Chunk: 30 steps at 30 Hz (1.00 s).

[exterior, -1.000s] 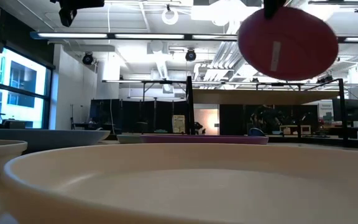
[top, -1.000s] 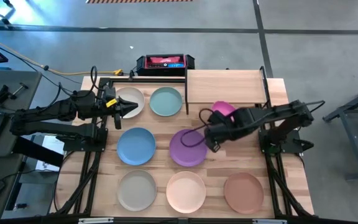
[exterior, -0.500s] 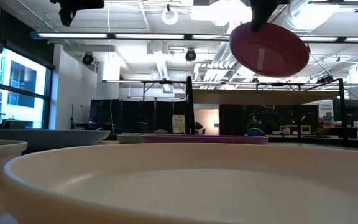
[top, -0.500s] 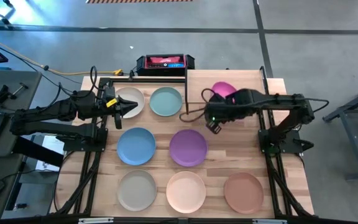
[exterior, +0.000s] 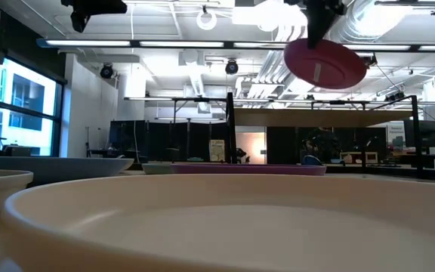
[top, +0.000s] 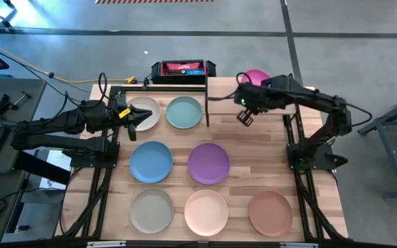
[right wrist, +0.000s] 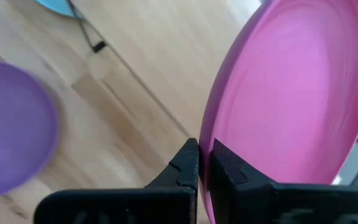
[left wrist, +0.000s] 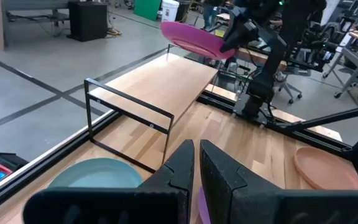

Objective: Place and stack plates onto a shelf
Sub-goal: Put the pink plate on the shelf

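Note:
My right gripper (right wrist: 202, 160) is shut on the magenta plate (top: 256, 76), held in the air above the far part of the light-wood shelf (top: 250, 96); the left wrist view shows the plate (left wrist: 194, 40) over the shelf (left wrist: 166, 87) too. The shelf top is bare. Seven plates lie flat on the table: cream (top: 145, 112), pale teal (top: 184, 112), blue (top: 150, 162), purple (top: 208, 164), grey-beige (top: 151, 211), peach (top: 206, 211) and terracotta brown (top: 270, 213). My left gripper (top: 145, 119) is shut and hovers above the cream plate's left rim. My right gripper pinches the magenta plate's rim (right wrist: 211, 134) between its two fingers, one finger on the hollow inner face (right wrist: 229, 165) and one on the underside. The plate is lifted clear and tilted, reaching away from the fingers above the shelf (exterior: 325, 64).
A black and red box (top: 182, 69) sits past the table's far edge. The shelf's black posts (top: 206, 100) stand next to the pale teal plate. The right arm's base (top: 312, 155) stands at the table's right edge. In the low view, the peach plate (exterior: 217, 227) fills the foreground.
My right gripper has carried the magenta plate up and toward the table's far edge, from beside the purple plate to above the shelf's far part. The plate has stayed lifted and tilted in the hold. The left arm has kept still.

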Each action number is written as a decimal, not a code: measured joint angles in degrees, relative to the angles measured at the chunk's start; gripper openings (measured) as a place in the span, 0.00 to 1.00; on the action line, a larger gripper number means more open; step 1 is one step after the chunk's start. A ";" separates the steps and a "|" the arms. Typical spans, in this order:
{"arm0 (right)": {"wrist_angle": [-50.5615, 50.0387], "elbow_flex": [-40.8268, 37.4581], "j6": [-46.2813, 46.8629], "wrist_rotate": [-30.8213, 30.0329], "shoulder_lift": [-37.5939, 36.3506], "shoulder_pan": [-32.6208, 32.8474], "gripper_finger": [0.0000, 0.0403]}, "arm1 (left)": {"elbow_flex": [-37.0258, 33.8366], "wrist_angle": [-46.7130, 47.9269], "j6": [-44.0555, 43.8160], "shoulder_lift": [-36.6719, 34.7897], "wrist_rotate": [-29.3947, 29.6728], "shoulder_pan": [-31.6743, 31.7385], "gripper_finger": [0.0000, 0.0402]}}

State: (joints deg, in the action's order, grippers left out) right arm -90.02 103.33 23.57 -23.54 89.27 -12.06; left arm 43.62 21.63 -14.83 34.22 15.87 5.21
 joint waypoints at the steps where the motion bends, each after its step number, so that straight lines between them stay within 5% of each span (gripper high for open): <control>1: -0.01 0.00 -1.21 0.13 0.00 -0.89 0.00 | 0.00 0.00 0.00 0.00 0.31 0.00 0.04; 11: 0.02 -5.48 -5.88 2.12 -0.53 -7.63 0.00 | 0.00 0.04 0.09 0.00 4.95 0.01 0.04; 30: 4.28 -20.33 -5.68 1.23 -3.56 -8.06 0.00 | 0.00 0.04 -0.02 0.00 6.09 0.02 0.04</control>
State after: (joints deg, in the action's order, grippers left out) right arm -85.74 83.00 17.89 -22.31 85.71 -20.12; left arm 43.62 21.67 -14.85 34.22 21.95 5.23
